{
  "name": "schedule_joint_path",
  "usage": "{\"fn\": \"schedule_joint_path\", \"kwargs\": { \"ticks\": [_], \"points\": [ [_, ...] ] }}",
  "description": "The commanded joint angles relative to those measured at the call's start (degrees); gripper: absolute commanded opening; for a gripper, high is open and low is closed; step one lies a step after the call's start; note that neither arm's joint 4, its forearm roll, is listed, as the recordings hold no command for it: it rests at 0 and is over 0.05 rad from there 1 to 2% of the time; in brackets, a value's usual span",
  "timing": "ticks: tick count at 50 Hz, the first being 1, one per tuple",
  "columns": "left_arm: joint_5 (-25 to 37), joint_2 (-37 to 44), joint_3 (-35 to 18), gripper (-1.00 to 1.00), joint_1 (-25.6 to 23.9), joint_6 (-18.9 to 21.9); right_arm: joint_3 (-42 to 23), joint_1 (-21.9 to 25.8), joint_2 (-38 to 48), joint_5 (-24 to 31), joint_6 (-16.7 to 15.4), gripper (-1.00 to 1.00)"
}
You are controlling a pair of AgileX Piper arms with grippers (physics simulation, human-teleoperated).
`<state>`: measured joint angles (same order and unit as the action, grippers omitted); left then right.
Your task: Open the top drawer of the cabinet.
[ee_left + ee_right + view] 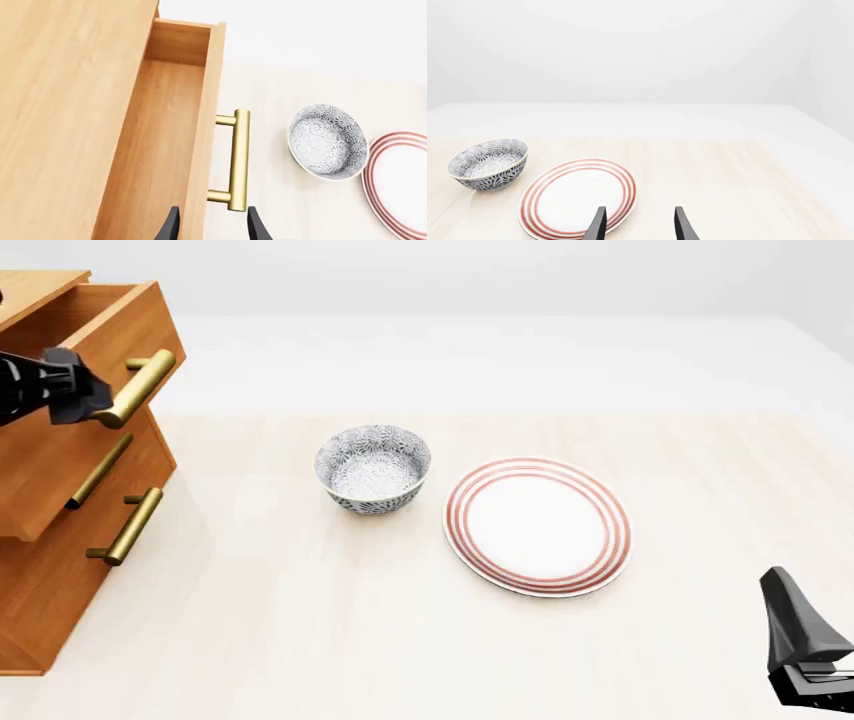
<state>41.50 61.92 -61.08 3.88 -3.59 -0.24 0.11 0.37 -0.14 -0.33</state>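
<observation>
1. Front view puts the cabinet (54, 540) at the table's (400, 640) left edge, with the top drawer (80, 350) pulled out past the two lower ones.
2. My left gripper (96, 398) sits at the near end of the brass handle (134, 388).
3. On the left wrist view I see the drawer's bare wooden inside, and my jaws spread, one finger either side of the drawer front and the bar's end (238, 202); I cannot tell whether they touch the bar.
4. My right gripper (639, 225) hangs low at the table's near right, jaws spread and holding nothing, well to the right of the red-ringed plate.
5. I see a patterned bowl (374, 468) just left of that plate.
</observation>
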Motion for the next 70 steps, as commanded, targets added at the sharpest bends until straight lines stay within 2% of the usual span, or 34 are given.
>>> {"fn": "schedule_joint_path", "kwargs": {
  "ticks": [1, 40, 70],
  "points": [
    [-0.37, 0.45, 0.35, 1.00, -2.35, -0.68, 0.00, 0.00, 0.00, 0.00, -0.02, 1.00],
    [1.57, 0.87, -0.37, 1.00, -10.64, -2.54, 0.00, 0.00, 0.00, 0.00, -0.01, 1.00],
    [0.51, 1.37, 1.47, 1.00, -18.65, -6.24, 0.00, 0.00, -0.01, 0.00, 0.01, 1.00]
  ]
}}
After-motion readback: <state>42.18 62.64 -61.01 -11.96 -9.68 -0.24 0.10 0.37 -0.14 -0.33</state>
